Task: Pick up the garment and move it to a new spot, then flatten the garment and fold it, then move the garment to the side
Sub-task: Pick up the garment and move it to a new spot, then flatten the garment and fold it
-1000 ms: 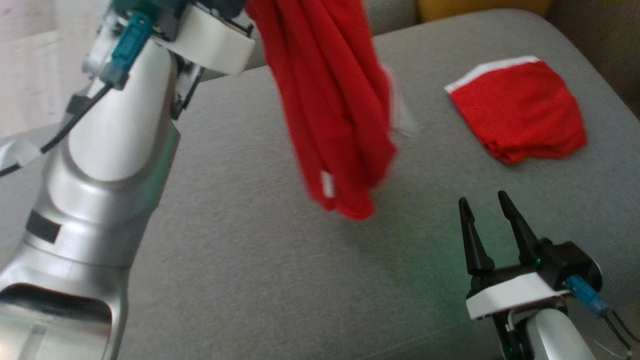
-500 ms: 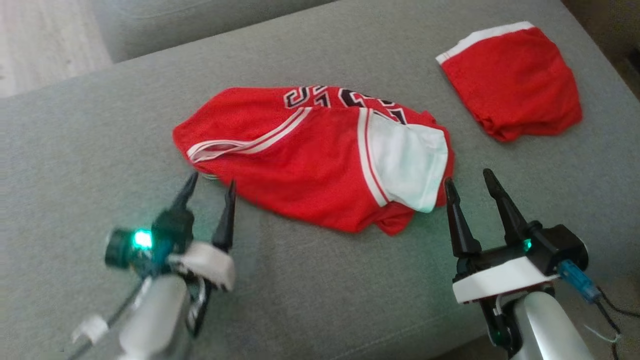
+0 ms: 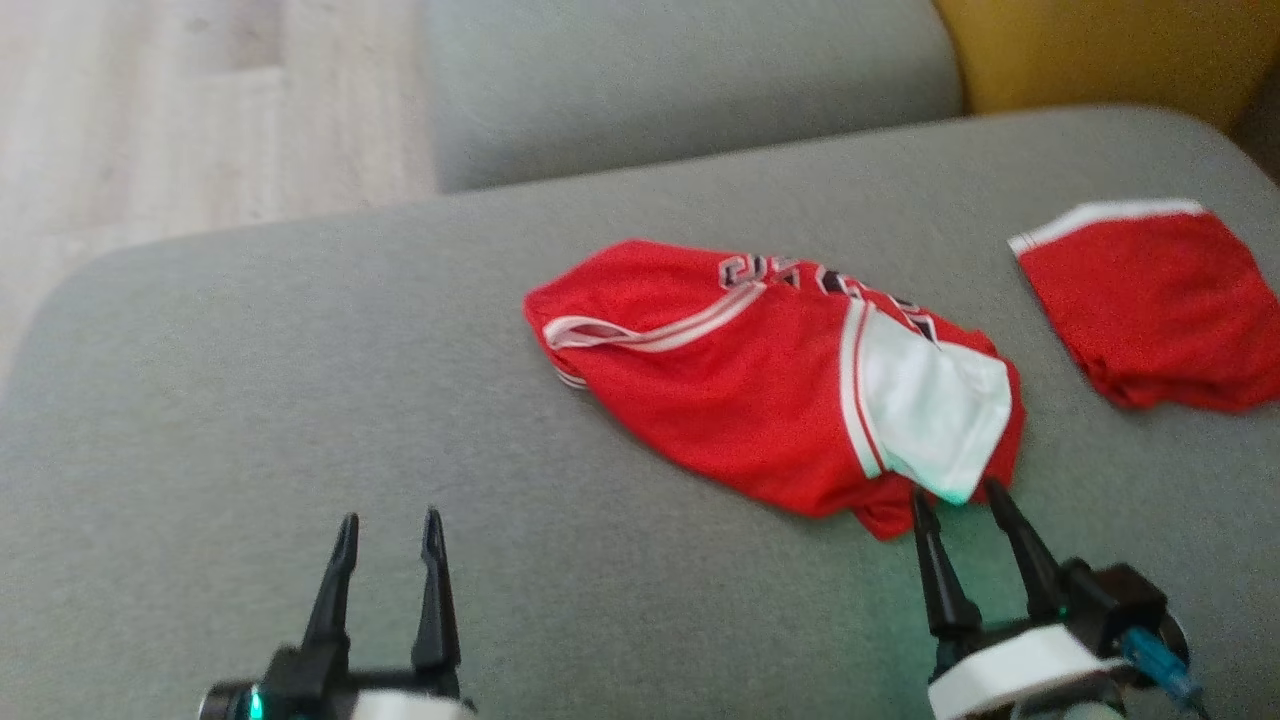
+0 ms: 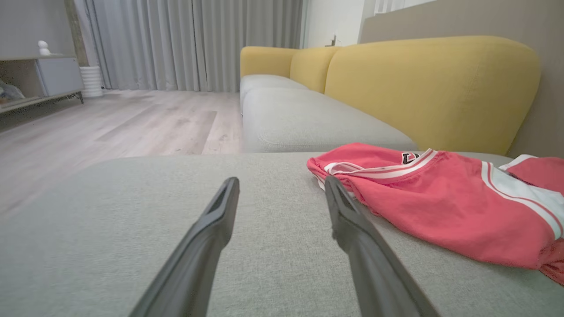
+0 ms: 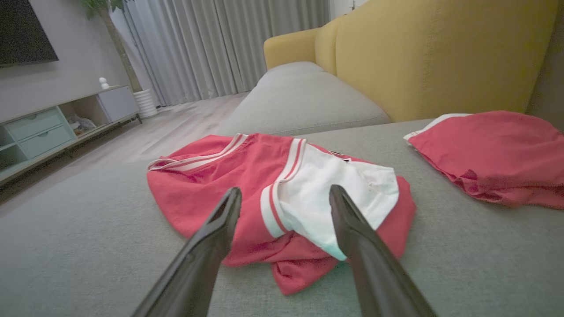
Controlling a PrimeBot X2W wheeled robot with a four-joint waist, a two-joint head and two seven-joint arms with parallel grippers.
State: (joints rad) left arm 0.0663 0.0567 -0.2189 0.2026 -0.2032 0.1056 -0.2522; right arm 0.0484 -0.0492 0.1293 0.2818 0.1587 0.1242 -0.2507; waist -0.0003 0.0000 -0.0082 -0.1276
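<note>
The garment [image 3: 760,390], a red jersey with white stripes, dark lettering and a white panel, lies crumpled on the grey sofa cushion [image 3: 300,400]. The left wrist view has the garment [image 4: 432,198] at the right, and in the right wrist view the garment [image 5: 282,189] lies straight ahead. My left gripper [image 3: 388,528] stands open and empty over bare cushion, well to the garment's near left. My right gripper [image 3: 955,498] is open too, its tips just short of the garment's near edge by the white panel.
A second red piece with a white band [image 3: 1150,300] lies at the cushion's right end. A yellow backrest [image 3: 1100,50] runs behind, another grey cushion [image 3: 680,90] lies beyond, and wooden floor [image 3: 150,120] is past the cushion's left edge.
A second ago my raised left gripper held the garment hanging in the air. It has let go; the garment now lies on the cushion and the left arm has come down low. The camera shifted.
</note>
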